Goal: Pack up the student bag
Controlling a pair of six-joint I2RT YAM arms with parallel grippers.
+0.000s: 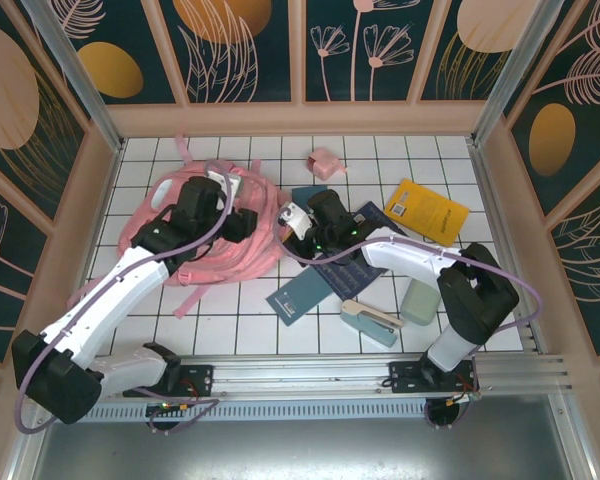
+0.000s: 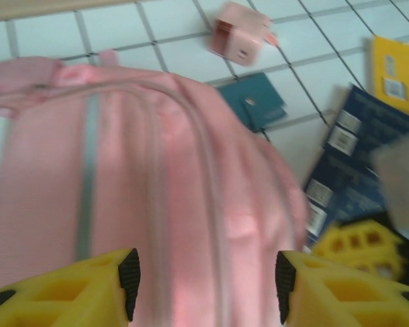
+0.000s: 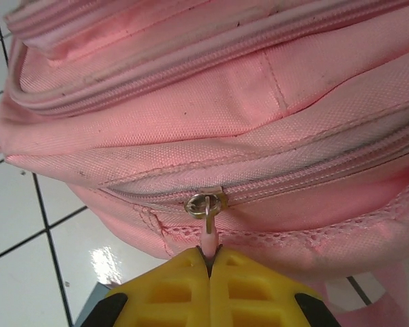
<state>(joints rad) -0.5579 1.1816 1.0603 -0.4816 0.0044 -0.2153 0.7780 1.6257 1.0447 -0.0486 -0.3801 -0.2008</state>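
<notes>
Now the big soft pink cloth student bag (image 1: 252, 200) lies on the white tiled table (image 1: 220, 320), on the left side and about halfway between near and far. Its pink straps curl out around it on the tiles.

The left pincer (image 1: 242, 224) is over the bag. In the left wrist view its yellow fingers (image 2: 88, 293) with black pads are apart, and the pink cloth of the bag (image 2: 191, 170) shows between them. I cannot tell if they touch the cloth.

The right pincer (image 1: 288, 222) is at the right edge of the bag. In the right wrist view its two yellow fingers are pressed together (image 3: 210, 253) and pinch the pink zip tab (image 3: 210, 237). The tab hangs from a small silver ring (image 3: 203, 203) on a zip that runs across the bag (image 3: 191, 102). That zip looks closed.

Other things lie on the table to the right of the bag. A small pink pouch (image 1: 327, 163) sits far back. A yellow book (image 1: 427, 210) lies far right. A dark blue book (image 1: 355, 262) lies under the right arm, and a flat teal notebook (image 1: 298, 298) lies nearer, just beside it. A little teal wallet (image 2: 255, 102) lies between the bag and the pouch.
</notes>
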